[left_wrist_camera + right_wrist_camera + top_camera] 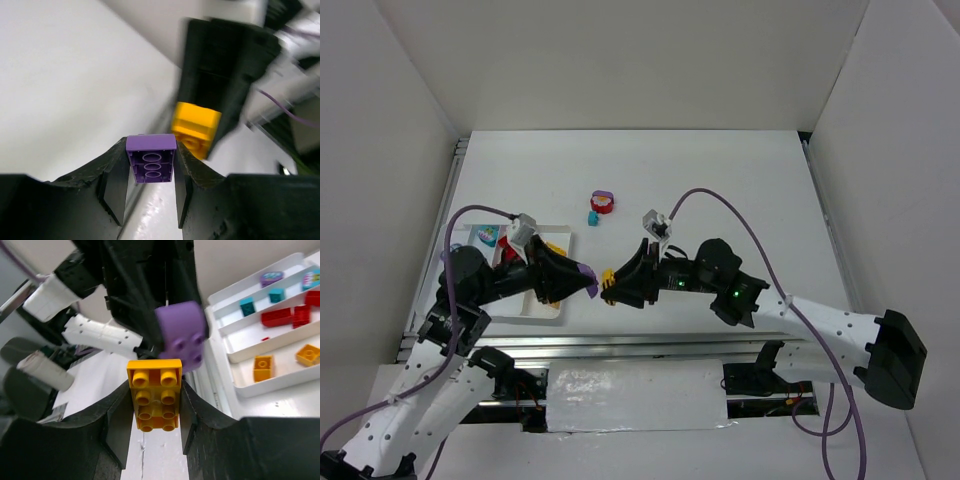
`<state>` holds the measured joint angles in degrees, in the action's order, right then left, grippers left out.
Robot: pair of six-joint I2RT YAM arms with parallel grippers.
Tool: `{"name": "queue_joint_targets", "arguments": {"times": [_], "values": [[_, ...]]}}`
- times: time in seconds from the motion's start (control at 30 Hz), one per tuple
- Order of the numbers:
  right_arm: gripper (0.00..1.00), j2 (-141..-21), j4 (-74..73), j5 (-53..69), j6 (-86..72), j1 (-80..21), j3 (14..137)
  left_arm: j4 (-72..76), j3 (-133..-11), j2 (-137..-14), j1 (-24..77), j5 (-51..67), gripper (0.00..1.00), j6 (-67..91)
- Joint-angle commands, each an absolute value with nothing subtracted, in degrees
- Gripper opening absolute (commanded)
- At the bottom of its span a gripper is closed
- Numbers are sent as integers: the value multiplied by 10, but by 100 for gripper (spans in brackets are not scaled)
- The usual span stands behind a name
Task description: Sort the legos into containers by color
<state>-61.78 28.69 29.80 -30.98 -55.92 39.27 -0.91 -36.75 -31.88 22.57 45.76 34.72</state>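
Meeting nose to nose over the desk's [720, 180] near edge: the left gripper [150, 167] is pinched narrow on a purple brick [150, 159], and the right gripper [154, 405] is clamped on a yellow brick [154, 392], the two bricks just apart. The tray [280, 382] sits at the near left corner, with sorted bricks [278, 316] in its compartments. A red rounded brick [603, 203] and a teal brick [592, 217] lie loose mid-desk.

Two tools [588, 284] [612, 282], one tray [270, 386] (four compartments [282, 367])
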Motion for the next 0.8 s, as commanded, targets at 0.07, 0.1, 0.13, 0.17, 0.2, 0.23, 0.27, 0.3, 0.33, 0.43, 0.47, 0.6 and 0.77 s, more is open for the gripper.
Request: {"name": "queue_joint_targets", "arguments": {"times": [0.07, 0.1, 0.13, 0.17, 0.2, 0.23, 0.27, 0.3, 0.33, 0.43, 0.47, 0.6, 0.77], "values": [[0, -586, 258, 172, -299, -550, 380, -150, -419, -360, 212, 160, 0, 322], [0, -588, 251, 137, -302, -549, 381, -166, -434, -373, 208, 137, 0, 328], [0, -594, 244, 120, -304, -550, 384, -213, -445, -388, 204, 103, 0, 336], [0, -598, 225, 104, -314, -551, 387, -244, -457, -422, 193, 9, 0, 345], [0, -608, 215, 70, -321, -550, 394, -274, -481, -437, 186, -49, 0, 372], [0, -621, 188, 56, -330, -551, 408, -357, -511, -482, 153, -222, 0, 437], [0, -621, 188, 55, -330, -549, 408, -358, -512, -483, 153, -224, 0, 438], [0, -626, 179, 57, -328, -550, 411, -392, -524, -503, 119, -294, 0, 475], [0, -631, 175, 67, -326, -551, 417, -399, -530, -513, 100, -313, 0, 489], [0, -631, 167, 74, -323, -550, 422, -391, -537, -540, 44, -385, 0, 543], [0, -630, 161, 76, -322, -550, 424, -391, -540, -549, 17, -397, 0, 554], [0, -621, 156, 88, -323, -550, 420, -415, -572, -622, -72, -439, 0, 598], [0, -624, 176, 122, -333, -550, 412, -380, -578, -694, -183, -381, 0, 615]]}}
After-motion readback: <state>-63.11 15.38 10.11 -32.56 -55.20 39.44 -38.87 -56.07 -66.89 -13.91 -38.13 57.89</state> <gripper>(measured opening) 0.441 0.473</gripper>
